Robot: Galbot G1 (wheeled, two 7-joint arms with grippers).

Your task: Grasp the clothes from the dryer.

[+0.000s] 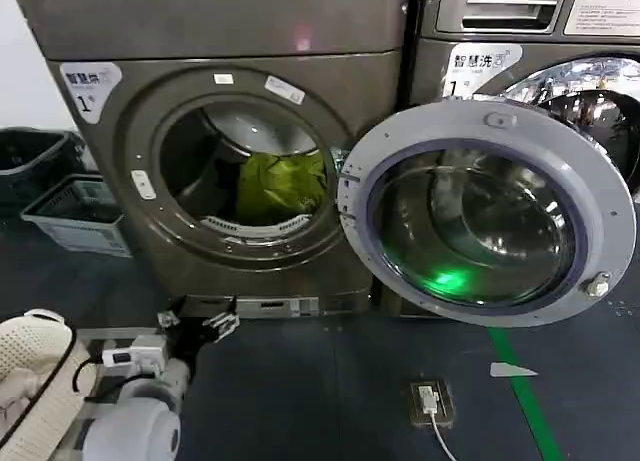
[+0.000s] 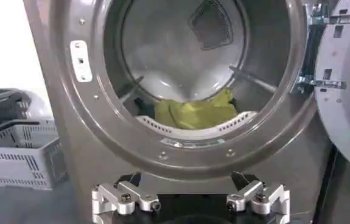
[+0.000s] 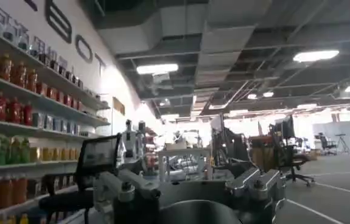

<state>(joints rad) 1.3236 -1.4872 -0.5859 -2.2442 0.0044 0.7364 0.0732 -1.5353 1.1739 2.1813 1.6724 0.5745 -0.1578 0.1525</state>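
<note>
The dryer (image 1: 130,216) stands at the left with its round porthole uncovered and a "1" sticker on its front. The clothes (image 1: 281,186), a crumpled yellow-green bundle, lie on the drum floor toward the right side. My left gripper (image 1: 197,323) is low in front of the dryer's base, below the porthole and well short of it. In the left wrist view that gripper (image 2: 190,198) is open with nothing between its fingers (image 2: 123,198), and the clothes (image 2: 196,113) lie beyond the porthole lip. My right gripper (image 3: 190,192) points away into the room, open and holding nothing.
The dryer's door (image 1: 490,216) hangs swung out to the right, across a second machine (image 1: 590,101). Grey baskets (image 1: 75,213) and a dark bin (image 1: 30,156) sit left of the dryer. A floor socket box (image 1: 430,401) and green line (image 1: 520,381) mark the floor.
</note>
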